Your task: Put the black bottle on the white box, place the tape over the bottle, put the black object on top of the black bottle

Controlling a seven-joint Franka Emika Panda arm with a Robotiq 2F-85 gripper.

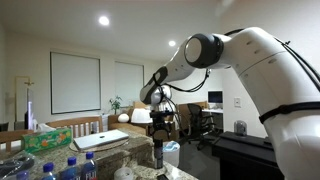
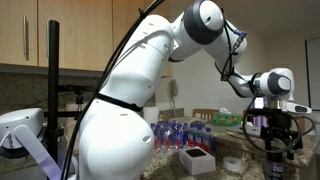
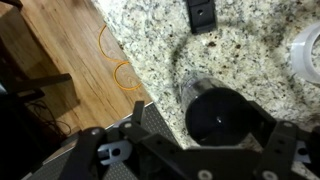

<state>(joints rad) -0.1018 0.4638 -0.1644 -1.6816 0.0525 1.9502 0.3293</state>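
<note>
The small near-black cylindrical bottle (image 3: pixel 225 118) stands upright on the speckled grey-and-cream granite desk (image 3: pixel 250 45). The wrist view looks down on its round, matte, flat top. The dark metal gripper (image 3: pixel 192 150) hangs right over it with its jaws spread wide apart and nothing held. In that view the bottle sits between the two fingers, at about 1 o'clock from the gripper's middle and nearer the right-hand finger. No contact with either finger shows.

In both exterior views the gripper (image 1: pixel 160 125) points straight down, with the bottle (image 1: pixel 157 156) directly beneath it at 6 o'clock. Whether the fingertips reach below the bottle's top cannot be told.

In the wrist view a small flat black rectangular object (image 3: pixel 200 12) lies on the stone at 12 o'clock from the bottle, well apart from it. A white rounded thing (image 3: pixel 308 50) is cut off by the frame edge at about 2 o'clock, too little of it showing to tell what it is. At 9 to 10 o'clock the desk ends in a straight edge, and beyond it is a brown wood-grain surface (image 3: pixel 60 60) with thin orange rings (image 3: pixel 128 75) on it.

Clear plastic bottles with blue caps (image 2: pixel 185 133) stand grouped on the desk in an exterior view, far from the gripper.
</note>
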